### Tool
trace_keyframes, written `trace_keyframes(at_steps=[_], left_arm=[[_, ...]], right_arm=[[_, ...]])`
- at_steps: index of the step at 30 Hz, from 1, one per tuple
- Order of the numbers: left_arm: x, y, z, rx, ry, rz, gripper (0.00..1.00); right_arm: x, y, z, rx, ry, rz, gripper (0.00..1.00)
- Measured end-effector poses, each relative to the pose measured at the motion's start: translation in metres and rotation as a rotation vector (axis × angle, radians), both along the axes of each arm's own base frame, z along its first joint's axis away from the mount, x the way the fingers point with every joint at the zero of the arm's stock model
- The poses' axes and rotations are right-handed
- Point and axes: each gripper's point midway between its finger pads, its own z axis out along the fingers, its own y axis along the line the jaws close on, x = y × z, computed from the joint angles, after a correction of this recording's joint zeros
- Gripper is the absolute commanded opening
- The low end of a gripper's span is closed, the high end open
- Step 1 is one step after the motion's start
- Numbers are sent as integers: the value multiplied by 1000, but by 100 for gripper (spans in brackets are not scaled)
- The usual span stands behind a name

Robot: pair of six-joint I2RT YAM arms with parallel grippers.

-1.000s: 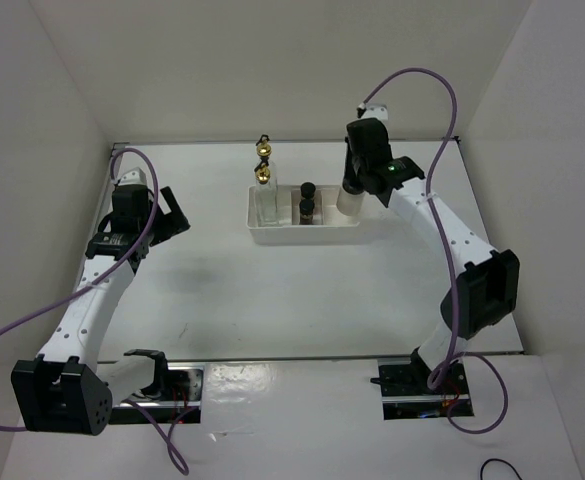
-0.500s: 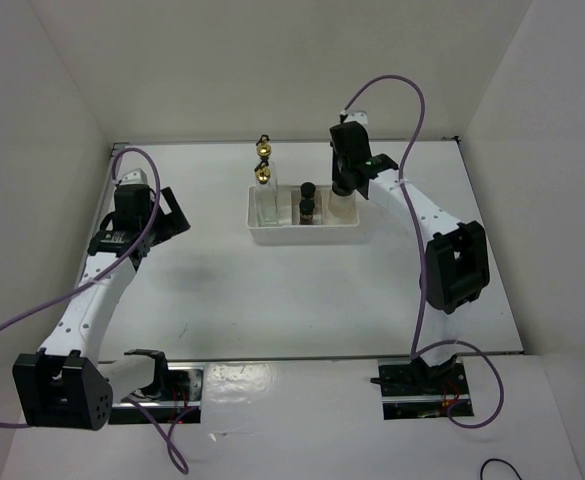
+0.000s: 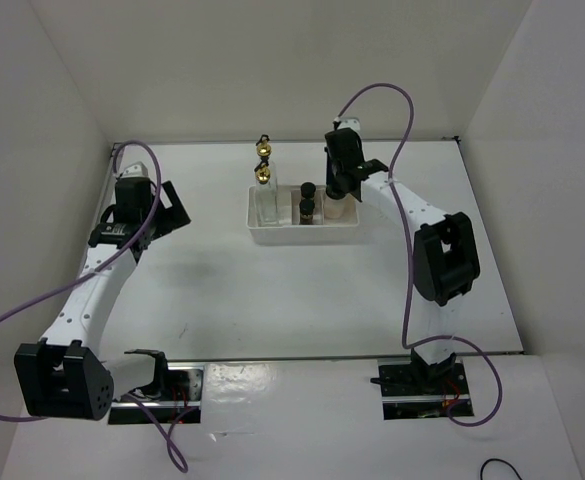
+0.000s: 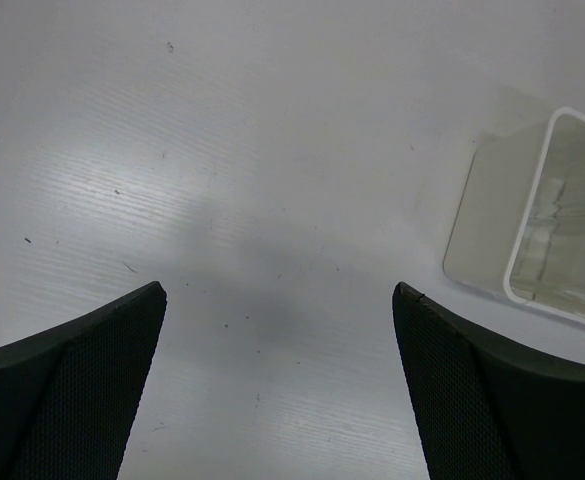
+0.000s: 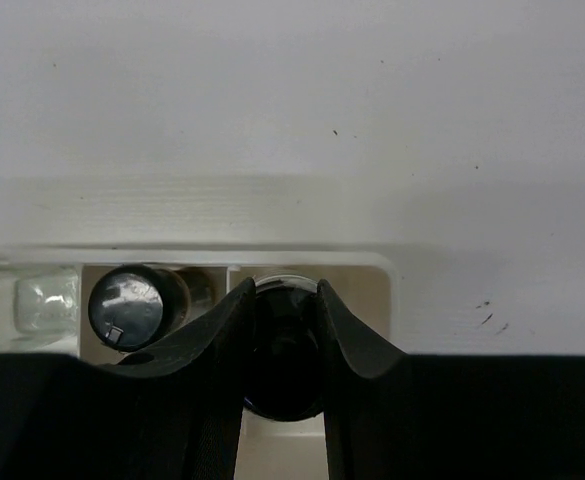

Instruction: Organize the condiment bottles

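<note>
From above, you see a white table [image 3: 272, 300] boxed in by white walls [image 3: 62, 90]. Toward 12 o'clock, the divided tray [image 3: 272, 237] carries gold-topped bottles [image 3: 264, 176] and dark jars [image 3: 306, 207]. Your left wrist view shows the left gripper [image 4: 277, 290] spread wide over the faintly scuffed table. In the right wrist view, the right gripper [image 5: 285, 288] clamps the pale jar [image 5: 284, 350] at the tray's end compartment.
</note>
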Motion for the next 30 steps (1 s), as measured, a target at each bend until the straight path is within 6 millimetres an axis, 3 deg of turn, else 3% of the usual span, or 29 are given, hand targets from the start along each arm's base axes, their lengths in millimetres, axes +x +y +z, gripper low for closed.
trace_keyframes(at_steps=[8, 13, 17, 21, 24, 30], left_arm=[[5, 0, 10, 2, -20, -1, 100], [6, 0, 11, 2, -24, -1, 100], [6, 0, 11, 2, -24, -2, 100], [6, 0, 11, 2, -24, -2, 100], [6, -1, 11, 1, -24, -8, 100], [6, -1, 11, 10, -22, -25, 100]], right_arm=[[-8, -2, -26, -11, 46, -1, 3], [-5, -2, -25, -6, 25, -6, 7], [-5, -2, -25, -7, 24, -7, 23], [-4, -3, -27, -6, 24, -14, 63], [-4, -4, -28, -10, 26, -21, 78], [1, -5, -16, -11, 6, -33, 89]])
